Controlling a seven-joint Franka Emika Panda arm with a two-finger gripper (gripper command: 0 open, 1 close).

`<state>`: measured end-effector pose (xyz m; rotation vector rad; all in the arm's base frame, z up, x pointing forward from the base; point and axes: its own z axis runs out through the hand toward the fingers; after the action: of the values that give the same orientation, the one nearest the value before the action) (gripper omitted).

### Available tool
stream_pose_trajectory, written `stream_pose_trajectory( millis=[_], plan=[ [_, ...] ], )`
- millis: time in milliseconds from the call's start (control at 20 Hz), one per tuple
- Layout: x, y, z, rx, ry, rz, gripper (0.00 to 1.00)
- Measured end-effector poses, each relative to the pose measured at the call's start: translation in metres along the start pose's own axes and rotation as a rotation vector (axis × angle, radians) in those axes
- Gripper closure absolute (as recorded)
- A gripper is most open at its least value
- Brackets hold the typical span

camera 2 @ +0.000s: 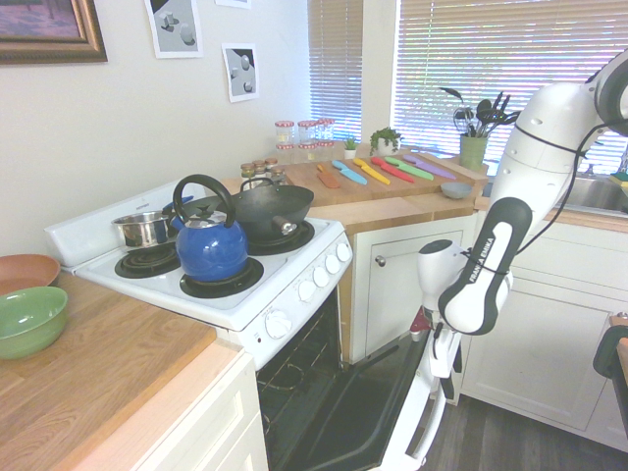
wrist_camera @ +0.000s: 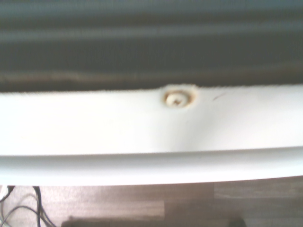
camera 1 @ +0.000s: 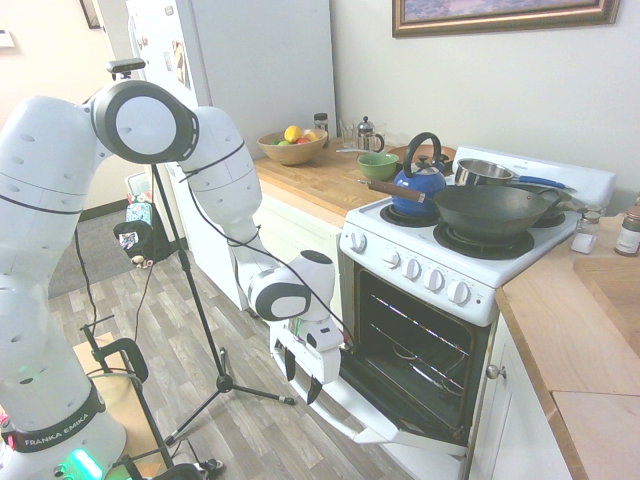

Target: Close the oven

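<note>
Pincer (camera 1: 302,377) fingers stand apart, pointing down at the outer edge of the lowered oven door (camera 2: 358,402), close by its white bar handle (camera 2: 432,430); whether they touch the handle I cannot tell. The white arm (camera 1: 225,175) climbs from its base, bends over at a high elbow and slopes down to a wrist folded low in front of the oven (camera 1: 410,335). The oven is the white range against the wall, between two runs of wooden counter (camera 2: 108,383), its door dropped open and wire racks (camera 1: 415,345) showing in the dark interior.

In the first exterior view, the wrist covers part of the door; in the second, the arm hides much of the pincer, and the door's lower end is cut off. The wrist view is blurred, but shows the door's white edge with a screw (wrist_camera: 178,99) ringed in brown, and floor beyond it.

On the coil burners sit a blue kettle (camera 2: 211,245), a dark wok (camera 1: 487,210) and a steel saucepan (camera 2: 143,229). A fruit bowl (camera 1: 292,150) and a green bowl (camera 1: 379,165) share one counter; coloured knives (camera 2: 392,169) lie in a row on the other, near the window blinds (camera 2: 510,74). Grey wood-look planks (camera 1: 255,425) cover the kitchen floor.
</note>
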<state>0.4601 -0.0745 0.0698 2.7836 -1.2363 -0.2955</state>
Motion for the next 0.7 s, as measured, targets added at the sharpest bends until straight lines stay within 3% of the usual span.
stream_pose_trajectory(
  millis=[700],
  plan=[
    [0.005, -0.035, 0.019, 0.169, 0.083, -0.008, 0.0]
  ],
)
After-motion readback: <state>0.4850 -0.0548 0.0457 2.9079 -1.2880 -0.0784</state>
